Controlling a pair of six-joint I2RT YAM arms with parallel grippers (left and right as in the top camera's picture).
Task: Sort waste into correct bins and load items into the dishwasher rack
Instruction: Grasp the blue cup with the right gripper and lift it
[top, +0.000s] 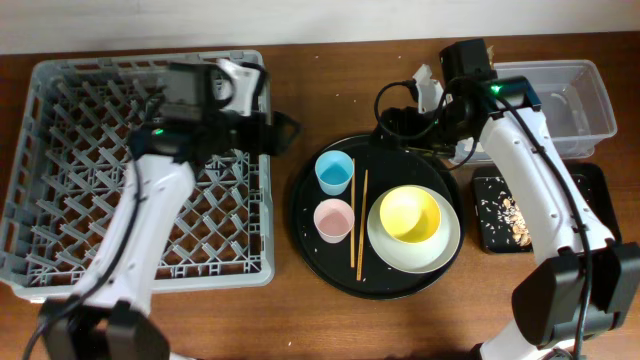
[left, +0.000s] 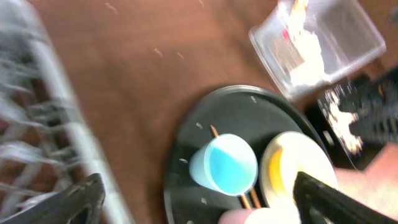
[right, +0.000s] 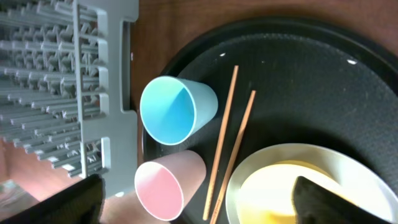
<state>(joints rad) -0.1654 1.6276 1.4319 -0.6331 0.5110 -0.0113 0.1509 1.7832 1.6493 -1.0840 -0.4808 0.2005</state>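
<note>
The grey dishwasher rack (top: 60, 200) stands at the left. The blue cup (top: 334, 172), pink cup (top: 333, 220), chopsticks (top: 358, 222) and the yellow bowl (top: 410, 216) on the pale plate (top: 440, 255) sit on the round black tray. My left gripper (top: 278, 132) is open and empty at the rack's right edge. Its wrist view shows the blue cup (left: 227, 165) between the fingers (left: 199, 205). My right gripper (top: 398, 120) is open and empty above the tray's far side (right: 199, 202). White tissue (left: 308, 56) lies in the clear tub (top: 575, 100). Food scraps (top: 515, 215) lie in the flat black tray (top: 492, 232).
The round black tray (top: 310, 250) sits between the rack and the bins. The right arm crosses over the clear tub's left end. Small white crumbs dot the round tray and the brown table. The rack's pegs (right: 50, 74) show at the left of the right wrist view.
</note>
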